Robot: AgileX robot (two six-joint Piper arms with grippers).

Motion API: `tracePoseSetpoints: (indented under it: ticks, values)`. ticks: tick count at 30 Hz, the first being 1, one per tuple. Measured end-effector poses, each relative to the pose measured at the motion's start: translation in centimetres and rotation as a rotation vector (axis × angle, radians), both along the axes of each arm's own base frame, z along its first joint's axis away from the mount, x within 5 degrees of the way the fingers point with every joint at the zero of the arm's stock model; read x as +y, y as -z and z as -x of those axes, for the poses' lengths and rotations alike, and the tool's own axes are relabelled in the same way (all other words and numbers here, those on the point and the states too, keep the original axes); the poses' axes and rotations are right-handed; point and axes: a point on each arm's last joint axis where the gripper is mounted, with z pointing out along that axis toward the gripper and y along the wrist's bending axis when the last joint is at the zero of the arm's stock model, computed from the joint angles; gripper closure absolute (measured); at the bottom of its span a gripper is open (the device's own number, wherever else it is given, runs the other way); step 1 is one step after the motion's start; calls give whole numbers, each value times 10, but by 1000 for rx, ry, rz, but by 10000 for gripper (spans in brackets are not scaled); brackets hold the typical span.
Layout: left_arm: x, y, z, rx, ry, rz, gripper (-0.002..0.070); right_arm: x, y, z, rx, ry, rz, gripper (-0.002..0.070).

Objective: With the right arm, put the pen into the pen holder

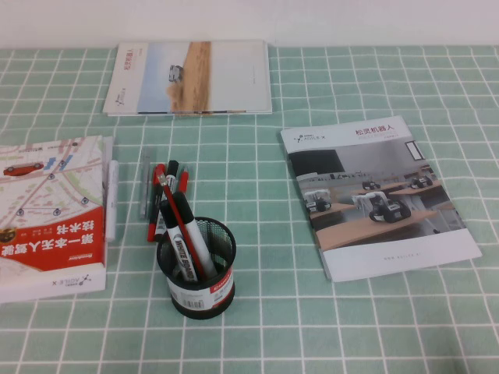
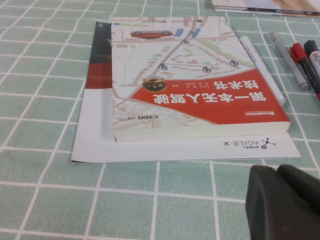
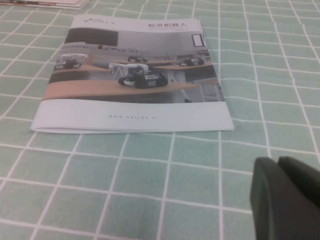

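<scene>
The pen holder (image 1: 201, 269) stands upright on the green-checked surface (image 1: 374, 327), near the front and a little left of centre in the high view. Inside it lean a black marker with a white label (image 1: 181, 238) and a slim red pen (image 1: 182, 226), both tilted up and toward the left. Just behind the holder, more pens lie flat on the cloth: a grey one (image 1: 145, 185), a red-barrelled pen with dark trim (image 1: 155, 204) and another dark-capped one (image 1: 173, 170); which of the red ones is the task's pen is hard to settle from here. To the left a red-and-white book (image 1: 48, 204) rests on a white booklet (image 2: 190, 149), with a white marker (image 2: 261, 68) lying along the book's edge. A robot brochure (image 1: 378, 195) lies to the right, and a landscape-cover booklet (image 1: 191, 78) sits at the back. No arm shows in the high view. The left hand (image 2: 286, 202) hangs low just in front of the book, its dark tips pressed together. The right hand (image 3: 287, 192) hangs low just in front of the brochure, its tips likewise together and holding nothing.
</scene>
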Motion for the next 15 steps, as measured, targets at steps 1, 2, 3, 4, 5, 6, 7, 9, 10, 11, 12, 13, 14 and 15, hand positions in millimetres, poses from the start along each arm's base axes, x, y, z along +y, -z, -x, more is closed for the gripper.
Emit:
tracePoseSetpoints:
  ticks: [1, 2, 3, 4, 5, 6, 7, 9, 10, 11, 12, 13, 14, 15]
  values:
    - [0, 0, 0, 0, 0, 0, 679, 0, 0, 0, -2, 0, 0, 695]
    - [0, 0, 0, 0, 0, 0, 679, 0, -1, 0, -6, 0, -11, 695]
    - [0, 0, 0, 0, 0, 0, 679, 0, -2, 0, -16, 0, -17, 695]
    - [0, 0, 0, 0, 0, 0, 679, 0, -2, -1, -26, 1, -21, 695]
    - [0, 0, 0, 0, 0, 0, 679, 0, -3, -1, -33, 2, -24, 695]
    - [0, 0, 0, 0, 0, 0, 679, 0, -3, -1, -40, 2, -25, 695]
    - [0, 0, 0, 0, 0, 0, 679, 0, -4, -1, -45, 3, -28, 695]
    - [0, 0, 0, 0, 0, 0, 679, 0, -4, -1, -52, 3, -29, 695]
    - [0, 0, 0, 0, 0, 0, 679, 0, -4, -1, -52, 3, -29, 695]
    - [0, 0, 0, 0, 0, 0, 679, 0, -4, -1, -51, 3, -31, 695]
    - [0, 0, 0, 0, 0, 0, 679, 0, -4, -1, -51, 3, -31, 695]
    - [0, 0, 0, 0, 0, 0, 679, 0, -4, -1, -52, 3, -31, 695]
    - [0, 0, 0, 0, 0, 0, 679, 0, -4, -1, -51, 3, -33, 695]
    - [0, 0, 0, 0, 0, 0, 679, 0, -4, -1, -51, 3, -33, 695]
